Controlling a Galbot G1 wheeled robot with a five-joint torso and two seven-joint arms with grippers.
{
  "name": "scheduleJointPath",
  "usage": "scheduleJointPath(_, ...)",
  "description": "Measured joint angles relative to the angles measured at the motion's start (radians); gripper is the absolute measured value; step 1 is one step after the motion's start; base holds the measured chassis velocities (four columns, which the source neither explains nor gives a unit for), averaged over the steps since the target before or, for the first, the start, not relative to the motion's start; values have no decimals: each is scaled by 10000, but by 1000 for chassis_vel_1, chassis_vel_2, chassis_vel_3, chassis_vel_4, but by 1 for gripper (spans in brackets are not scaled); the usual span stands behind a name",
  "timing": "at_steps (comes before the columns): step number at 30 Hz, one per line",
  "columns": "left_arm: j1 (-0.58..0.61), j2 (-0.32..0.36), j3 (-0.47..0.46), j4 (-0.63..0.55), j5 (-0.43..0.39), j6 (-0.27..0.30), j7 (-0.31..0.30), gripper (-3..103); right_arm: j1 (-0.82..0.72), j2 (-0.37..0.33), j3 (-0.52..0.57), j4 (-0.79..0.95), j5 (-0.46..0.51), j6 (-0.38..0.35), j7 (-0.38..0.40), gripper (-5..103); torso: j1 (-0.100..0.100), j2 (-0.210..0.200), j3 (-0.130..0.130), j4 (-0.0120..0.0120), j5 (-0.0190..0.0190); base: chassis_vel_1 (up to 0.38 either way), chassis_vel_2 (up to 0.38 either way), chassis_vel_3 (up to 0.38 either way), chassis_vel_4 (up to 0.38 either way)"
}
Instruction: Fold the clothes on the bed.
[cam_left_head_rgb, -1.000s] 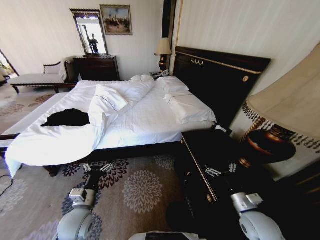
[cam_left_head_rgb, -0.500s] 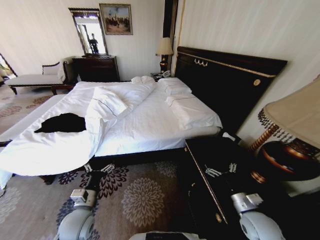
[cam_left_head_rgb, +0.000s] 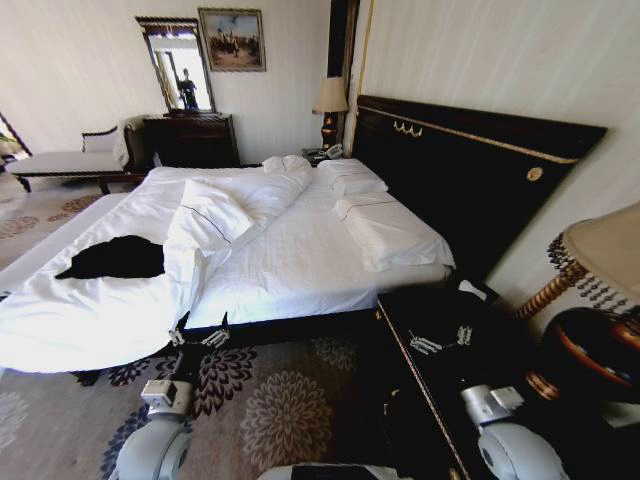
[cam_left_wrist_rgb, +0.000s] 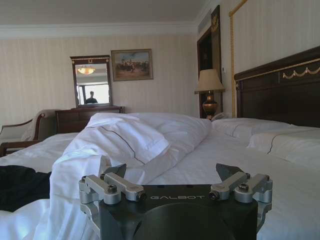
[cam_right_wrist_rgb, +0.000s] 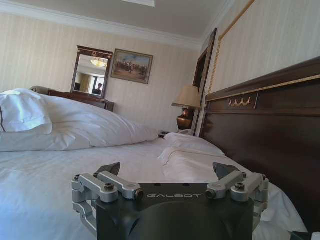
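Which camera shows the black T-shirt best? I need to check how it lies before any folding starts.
The head view: the whole black T-shirt lies crumpled on the white duvet near the bed's foot. The left wrist view catches just a dark edge of it. The right wrist view looks over sheets and pillows instead.

Location: furnished bedroom, hotel style. Indicators: double bed (cam_left_head_rgb: 300, 250) with dark gold-trimmed headboard (cam_left_head_rgb: 470, 170), bedside lamp (cam_left_head_rgb: 329, 100), framed painting (cam_left_head_rgb: 231, 40), mirror (cam_left_head_rgb: 178, 68), patterned carpet (cam_left_head_rgb: 280, 400).

White-sheeted bed (cam_left_head_rgb: 300, 250), rumpled duvet (cam_left_head_rgb: 150, 270), pillows (cam_left_head_rgb: 390, 235), black T-shirt (cam_left_head_rgb: 115, 258) lying on duvet
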Motion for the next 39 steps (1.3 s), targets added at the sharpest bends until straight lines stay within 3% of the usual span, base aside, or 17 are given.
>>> scheduleJointPath(39,49,-60,79,77,49,-10,-22,100,-98,53,25,-33,-151,2,5,100,2,0,1,1,1,-163,163,160,-161)
